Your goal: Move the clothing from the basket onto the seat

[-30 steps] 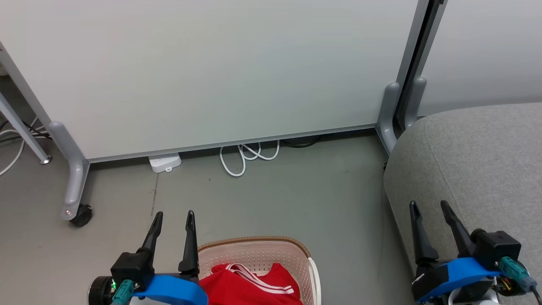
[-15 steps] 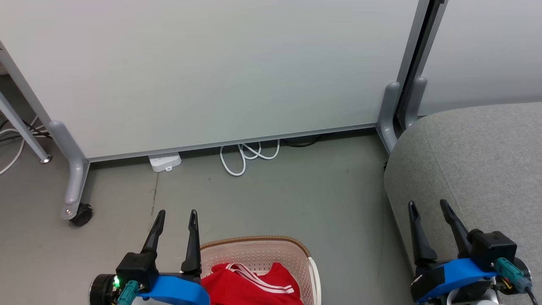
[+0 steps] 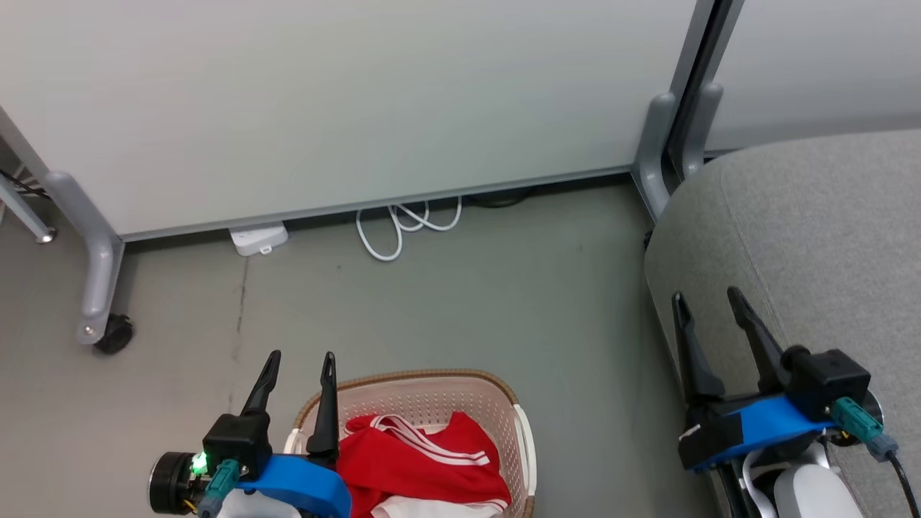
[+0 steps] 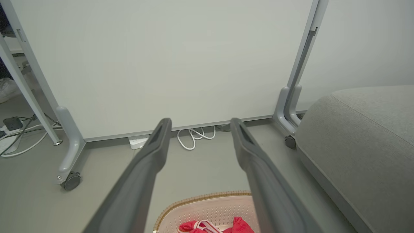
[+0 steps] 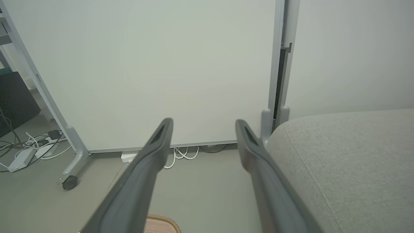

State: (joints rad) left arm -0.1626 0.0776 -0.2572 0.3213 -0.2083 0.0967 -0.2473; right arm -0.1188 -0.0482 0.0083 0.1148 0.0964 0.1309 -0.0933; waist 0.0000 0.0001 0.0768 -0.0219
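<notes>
At lower left of the head view: left gripper (image 3: 301,356). Blue-cased wrist held low, with the two dark fingers pointing up and away. It is just beside the near-left rim of the basket (image 3: 432,375). Fingers are moderately parted, with nothing between them and nothing touched.

At lower right: right gripper (image 3: 705,293). Wrist low, fingers slanting upward before the rounded front edge of the seat (image 3: 813,230). The gap is much the same, and it is empty. Contact with the upholstery cannot be told.

Basket: standing on the grey floor (image 3: 460,288), between the two grippers and apart from the seat.

Clothing (image 3: 424,460): red, white-striped, heaped inside the basket, with white lining at the near edge.

Change against half a second earlier: the whole head picture has shifted, so the camera has moved. The partition (image 3: 324,101) and white cable (image 3: 392,230) sit higher, and more of the basket and clothing shows. Both finger gaps are unchanged.
</notes>
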